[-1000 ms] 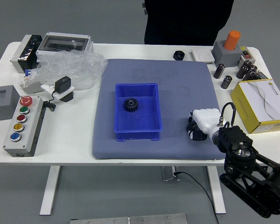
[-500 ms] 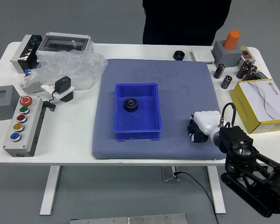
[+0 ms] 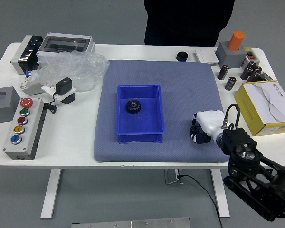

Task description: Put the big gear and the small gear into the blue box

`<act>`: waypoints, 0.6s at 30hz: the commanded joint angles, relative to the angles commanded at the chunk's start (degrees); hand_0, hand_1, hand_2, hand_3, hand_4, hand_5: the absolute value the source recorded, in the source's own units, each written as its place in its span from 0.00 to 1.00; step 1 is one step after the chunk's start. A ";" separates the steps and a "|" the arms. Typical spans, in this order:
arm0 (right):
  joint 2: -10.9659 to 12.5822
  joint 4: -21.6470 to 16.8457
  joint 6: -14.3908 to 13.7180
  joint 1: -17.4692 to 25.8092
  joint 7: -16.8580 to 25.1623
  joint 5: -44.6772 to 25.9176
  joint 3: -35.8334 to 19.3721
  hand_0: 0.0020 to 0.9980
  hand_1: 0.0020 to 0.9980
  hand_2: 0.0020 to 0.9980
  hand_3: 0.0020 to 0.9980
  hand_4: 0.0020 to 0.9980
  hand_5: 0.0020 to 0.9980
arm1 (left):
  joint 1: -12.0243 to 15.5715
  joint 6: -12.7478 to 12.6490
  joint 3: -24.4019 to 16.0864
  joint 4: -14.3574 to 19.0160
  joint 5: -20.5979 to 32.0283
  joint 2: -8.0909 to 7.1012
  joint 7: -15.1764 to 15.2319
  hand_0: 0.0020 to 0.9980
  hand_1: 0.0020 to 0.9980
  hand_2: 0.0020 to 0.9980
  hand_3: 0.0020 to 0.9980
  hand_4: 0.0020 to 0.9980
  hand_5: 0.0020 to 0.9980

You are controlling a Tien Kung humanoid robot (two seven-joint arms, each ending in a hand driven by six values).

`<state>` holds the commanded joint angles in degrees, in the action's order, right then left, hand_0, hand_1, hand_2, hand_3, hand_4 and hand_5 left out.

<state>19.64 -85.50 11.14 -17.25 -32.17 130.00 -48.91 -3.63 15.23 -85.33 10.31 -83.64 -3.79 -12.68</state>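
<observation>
My right hand (image 3: pixel 199 131) is over the right part of the grey-blue mat, to the right of the blue box and apart from it. Its white back hides most of the black fingers, and I cannot tell whether anything is under them. The open-topped blue box (image 3: pixel 152 111) stands on the mat's left half. Inside it, toward the left, lies one black toothed gear (image 3: pixel 133 107). A second gear cannot be made out.
Button panel (image 3: pixel 25 129), grey block (image 3: pixel 4 105) and plastic bag (image 3: pixel 78 69) are at left. A yellow carton (image 3: pixel 268 107), black cylinders (image 3: pixel 230 83) and an orange-topped block (image 3: pixel 231 55) are at right. A black round part (image 3: pixel 182 56) lies near the far edge, where a person in black stands.
The person's dark clothing at the far side has shifted slightly left. My right hand has barely moved, and the gear in the blue box has stayed in place.
</observation>
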 joint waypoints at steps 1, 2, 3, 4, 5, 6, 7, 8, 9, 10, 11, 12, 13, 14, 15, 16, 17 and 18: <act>-0.03 0.02 -0.08 0.03 0.04 0.00 0.02 0.60 0.44 0.51 0.61 0.67 0.22 | 0.01 0.00 0.00 0.00 0.01 0.00 0.00 0.83 0.79 0.80 0.84 0.63 0.26; -0.05 0.05 -0.13 0.05 0.07 0.00 0.02 0.60 0.44 0.51 0.61 0.67 0.22 | 0.02 0.00 0.00 0.00 0.01 0.00 0.00 0.83 0.79 0.80 0.84 0.63 0.26; -0.07 0.08 -0.18 0.08 0.10 0.00 0.02 0.60 0.44 0.51 0.61 0.67 0.22 | 0.02 0.00 -0.01 0.00 0.00 0.00 -0.01 0.83 0.79 0.80 0.84 0.63 0.26; -0.08 0.11 -0.22 0.10 0.12 0.00 0.02 0.60 0.44 0.51 0.61 0.67 0.22 | 0.03 0.00 -0.03 0.00 -0.02 0.00 -0.01 0.83 0.79 0.80 0.84 0.63 0.26; -0.09 0.13 -0.26 0.13 0.14 0.00 0.02 0.60 0.44 0.51 0.61 0.67 0.22 | 0.03 0.00 -0.04 0.00 -0.03 0.00 -0.01 0.83 0.79 0.80 0.84 0.63 0.26; -0.10 0.17 -0.31 0.15 0.15 0.00 0.02 0.60 0.44 0.51 0.61 0.67 0.22 | 0.03 0.00 -0.05 0.00 -0.05 0.01 0.00 0.83 0.79 0.80 0.84 0.63 0.26; -0.11 0.20 -0.36 0.17 0.16 0.00 0.03 0.61 0.43 0.50 0.60 0.65 0.21 | 0.03 0.01 -0.06 0.00 -0.06 0.02 0.00 0.83 0.79 0.80 0.84 0.63 0.26; -0.12 0.24 -0.42 0.20 0.15 0.00 0.04 0.61 0.43 0.50 0.60 0.65 0.21 | 0.03 0.01 -0.06 0.00 -0.06 0.03 0.01 0.83 0.79 0.80 0.84 0.63 0.26; -0.13 0.28 -0.49 0.22 0.14 0.00 0.05 0.61 0.43 0.50 0.60 0.65 0.21 | 0.03 0.01 -0.06 0.00 -0.07 0.04 0.01 0.83 0.79 0.80 0.84 0.63 0.26; -0.13 0.32 -0.56 0.24 0.13 0.00 0.06 0.61 0.43 0.50 0.60 0.65 0.21 | 0.03 0.01 -0.06 0.00 -0.06 0.05 0.01 0.83 0.79 0.80 0.84 0.63 0.26; -0.13 0.34 -0.64 0.25 0.13 0.00 0.07 0.61 0.43 0.50 0.60 0.65 0.21 | 0.03 0.01 -0.04 0.00 -0.05 0.05 0.00 0.83 0.79 0.80 0.84 0.63 0.26; -0.13 0.36 -0.73 0.25 0.12 0.00 0.07 0.61 0.43 0.50 0.60 0.65 0.21 | 0.03 0.01 -0.02 0.00 -0.03 0.05 0.00 0.83 0.79 0.80 0.84 0.63 0.26; -0.13 0.39 -0.90 0.25 0.16 0.00 0.07 0.62 0.43 0.49 0.59 0.61 0.22 | 0.04 0.00 -0.01 0.00 -0.01 0.04 0.00 0.83 0.79 0.80 0.84 0.63 0.26; -0.12 0.41 -1.15 0.23 0.19 0.00 0.06 0.62 0.43 0.49 0.59 0.61 0.22 | 0.05 -0.01 0.01 0.00 0.02 0.03 -0.01 0.83 0.79 0.80 0.84 0.63 0.26; -0.11 0.43 -1.35 0.21 0.21 -0.02 0.05 0.62 0.43 0.49 0.59 0.61 0.22 | 0.05 -0.01 0.03 0.00 0.03 0.02 -0.01 0.83 0.79 0.80 0.84 0.63 0.26; -0.10 0.44 -1.60 0.20 0.25 -0.04 0.02 0.62 0.43 0.49 0.59 0.61 0.22 | 0.05 -0.02 0.04 0.00 0.04 0.01 -0.02 0.83 0.79 0.80 0.84 0.63 0.26; -0.09 0.45 -1.79 0.18 0.27 -0.04 0.00 0.62 0.43 0.49 0.59 0.61 0.22 | 0.05 -0.02 0.05 0.00 0.06 0.00 -0.01 0.83 0.79 0.80 0.84 0.63 0.26; -0.08 0.46 -1.97 0.15 0.30 -0.03 -0.03 0.62 0.43 0.49 0.59 0.61 0.22 | 0.04 -0.02 0.04 0.00 0.05 -0.01 -0.01 0.83 0.79 0.80 0.84 0.63 0.26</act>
<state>19.56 -85.04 9.17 -17.10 -31.87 129.97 -48.94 -3.59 15.21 -85.29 10.31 -83.59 -3.79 -12.69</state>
